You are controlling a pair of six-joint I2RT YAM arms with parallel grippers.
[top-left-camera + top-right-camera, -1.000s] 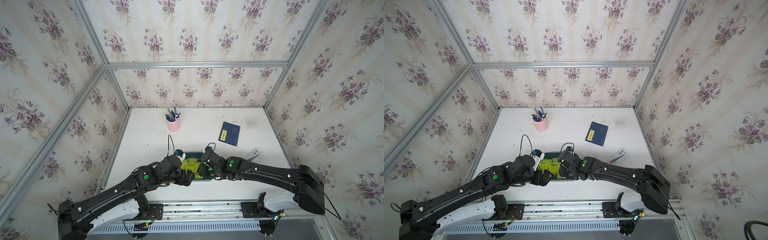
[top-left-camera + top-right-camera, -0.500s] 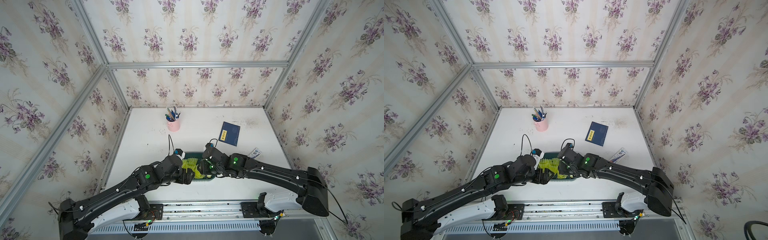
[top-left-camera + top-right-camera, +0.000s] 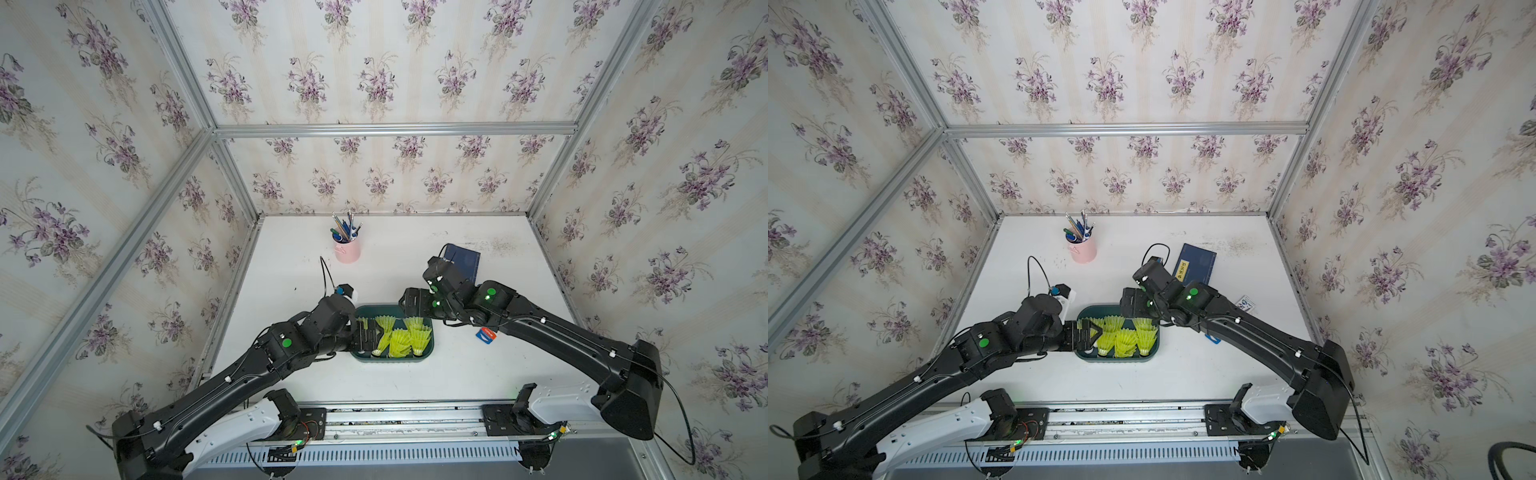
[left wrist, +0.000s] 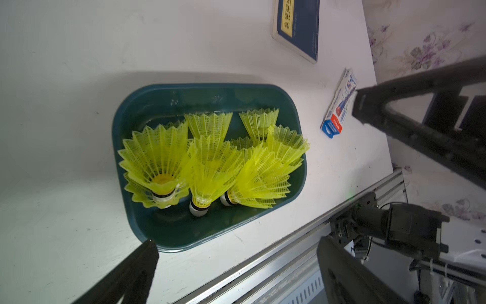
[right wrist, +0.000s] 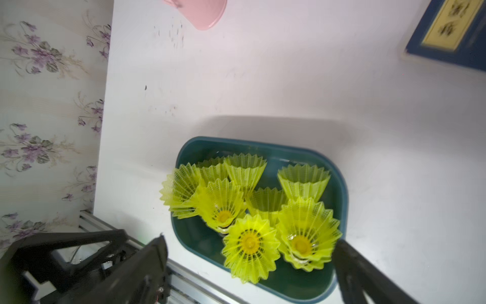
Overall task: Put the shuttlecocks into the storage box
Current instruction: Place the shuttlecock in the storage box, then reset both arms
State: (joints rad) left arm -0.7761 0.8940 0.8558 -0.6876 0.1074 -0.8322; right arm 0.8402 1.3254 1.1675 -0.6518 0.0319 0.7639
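The shuttlecocks (image 3: 401, 338) (image 3: 1126, 338) all lie inside the storage box (image 3: 390, 359) (image 3: 1115, 359), which sits on the white counter (image 3: 395, 270) near its front edge, between the two arms.

The left gripper (image 3: 367, 335) (image 3: 1086, 335) hangs over the box's left end. Its fingers (image 4: 142, 271) are released and spread wide with nothing between them. In the left wrist view one fingertip sits by a corner of the box rim (image 4: 210, 89), and the shuttlecocks (image 4: 210, 163) lie ahead of the fingers, apart from both.

The right gripper (image 3: 415, 305) (image 3: 1134, 305) hovers over the box's far right corner. Its fingers (image 5: 147, 265) are also released and wide apart. In the right wrist view the shuttlecocks (image 5: 249, 210) lie between and ahead of the fingers and none is pinched. One fingertip comes close to a skirt at the box rim (image 5: 200, 147), and I cannot tell whether it touches.

The shuttlecocks are neon yellow-green plastic with ribbed mesh skirts flaring to scalloped edges. Each has a white rounded tip and a thin black band. They lie crowded together, some nested in stacks, with a few skirts poking over the rim.

The box is shallow, glossy dark teal plastic with rounded corners. The counter is matte and faintly speckled.

Well apart from the box stand a pink pen cup (image 3: 347, 252), a flat navy book (image 3: 464, 259) and a small blue, red and white carton (image 3: 486, 336).
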